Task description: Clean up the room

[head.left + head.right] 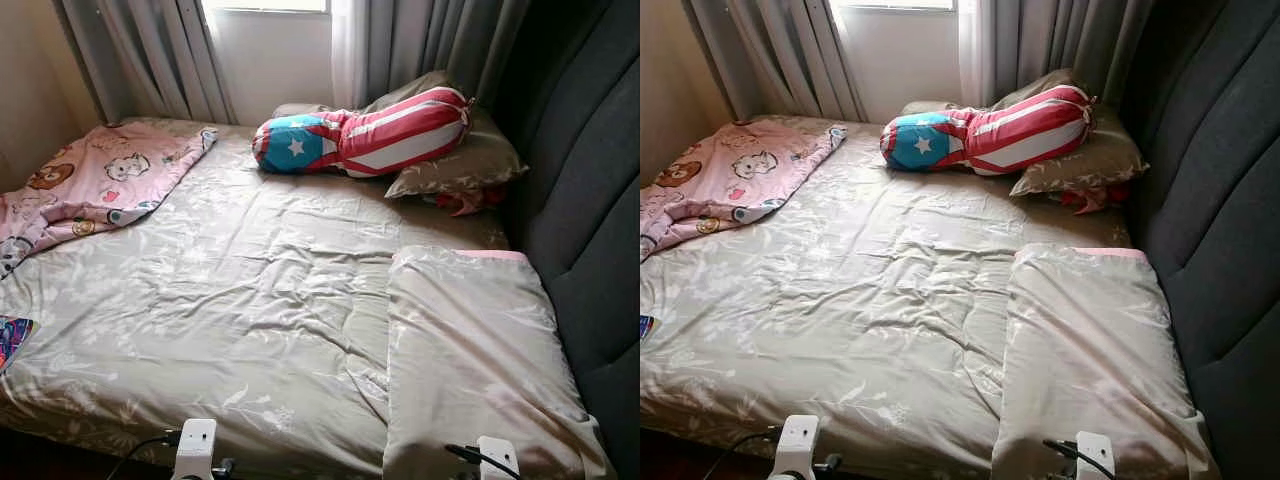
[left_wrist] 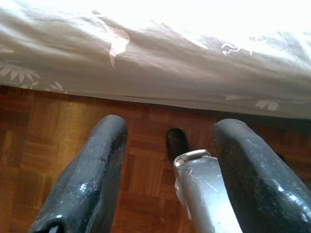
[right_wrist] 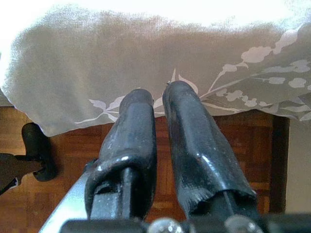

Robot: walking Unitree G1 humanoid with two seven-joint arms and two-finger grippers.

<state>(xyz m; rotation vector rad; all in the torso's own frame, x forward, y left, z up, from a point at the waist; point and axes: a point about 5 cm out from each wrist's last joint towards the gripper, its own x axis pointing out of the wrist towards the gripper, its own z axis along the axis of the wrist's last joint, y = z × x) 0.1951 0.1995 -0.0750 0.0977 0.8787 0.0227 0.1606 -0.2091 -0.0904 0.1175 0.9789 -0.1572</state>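
A bed with a creased grey floral sheet (image 1: 230,300) lies before me. A pink cartoon blanket (image 1: 95,180) is bunched at its far left corner. A red-and-white striped bolster with a blue star end (image 1: 365,130) rests against a grey pillow (image 1: 465,160) at the far right. A folded grey duvet (image 1: 470,350) covers the near right part. My left gripper (image 2: 170,126) hangs open over the wooden floor by the bed's edge. My right gripper (image 3: 159,92) is shut, its tips just in front of the duvet's hanging edge (image 3: 97,63).
A dark padded headboard (image 1: 590,200) runs along the right side. Grey curtains (image 1: 150,55) and a window stand behind the bed. A colourful item (image 1: 12,335) pokes in at the left edge. Parquet floor (image 2: 48,160) lies below the bed's near edge.
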